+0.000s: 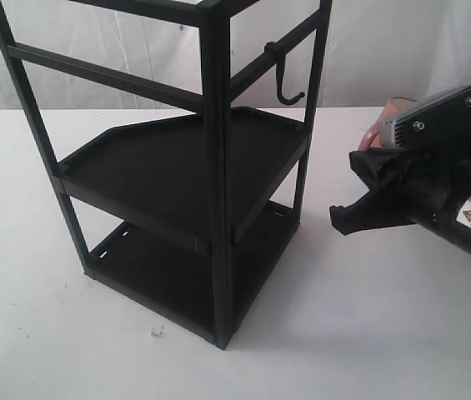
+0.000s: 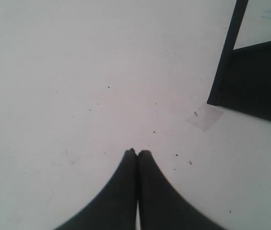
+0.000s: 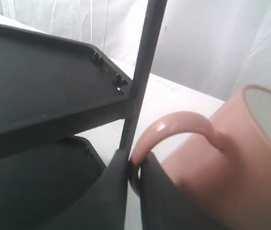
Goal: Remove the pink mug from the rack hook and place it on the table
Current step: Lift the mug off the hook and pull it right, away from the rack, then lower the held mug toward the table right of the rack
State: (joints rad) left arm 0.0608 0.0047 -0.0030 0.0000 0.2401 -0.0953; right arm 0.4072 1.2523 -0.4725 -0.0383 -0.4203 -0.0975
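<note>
Pink mug (image 3: 231, 158): one, glossy, cylindrical, loop handle (image 3: 173, 124) pinched in my right gripper (image 3: 134, 165), beside the black rack (image 1: 217, 208), clear of its one J-shaped rack hook (image 1: 285, 79); my left gripper (image 2: 137, 153) tips touching

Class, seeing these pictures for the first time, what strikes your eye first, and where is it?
The tall black rack stands on the white table, its hook empty on the upper bar. Right of it, the pink mug is off the hook, its handle pinched in the right gripper.
</note>
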